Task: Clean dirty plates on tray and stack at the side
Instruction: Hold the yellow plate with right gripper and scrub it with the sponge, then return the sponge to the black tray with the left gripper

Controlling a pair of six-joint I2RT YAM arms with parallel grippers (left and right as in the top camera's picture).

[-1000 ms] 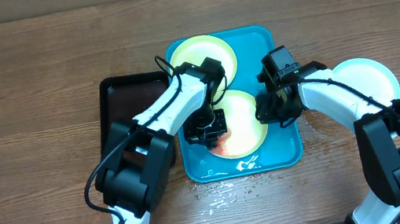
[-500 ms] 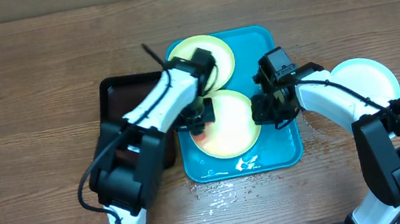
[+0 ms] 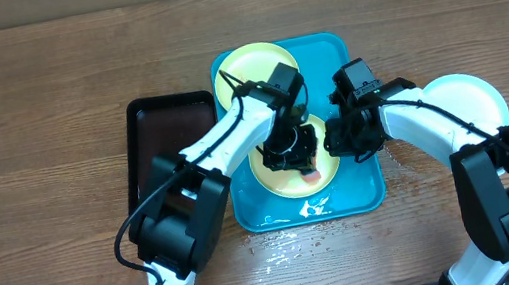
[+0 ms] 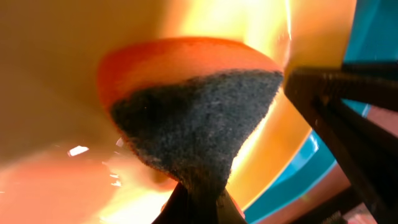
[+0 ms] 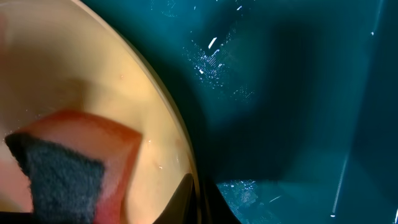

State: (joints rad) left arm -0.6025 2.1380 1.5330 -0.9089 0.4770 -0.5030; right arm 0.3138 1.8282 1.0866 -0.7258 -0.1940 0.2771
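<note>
Now mid-frame in the overhead view: left gripper (image 3: pixel 296 151) clamped on an orange sponge (image 4: pixel 193 124), dark scouring face toward the wrist camera, orange side against the lower plate (image 3: pixel 275 175). Lower plate lying in the near half of the turquoise tray (image 3: pixel 337 49), yellowish and wet-looking. Right gripper (image 3: pixel 347 139) closed on the right rim of the same plate, fingertips pinching the edge at the bottom of the right wrist view. Upper plate (image 3: pixel 248 68) at the top end of the tray, partly hidden by the left arm. Third plate (image 3: pixel 476 99) out on the worktop (image 3: pixel 25 96), right of the tray, beside the right arm. Dark tray (image 3: pixel 158 142) just left of the turquoise one. Wet splashes (image 3: pixel 280 245) on the worktop below the tray's lower edge.
</note>
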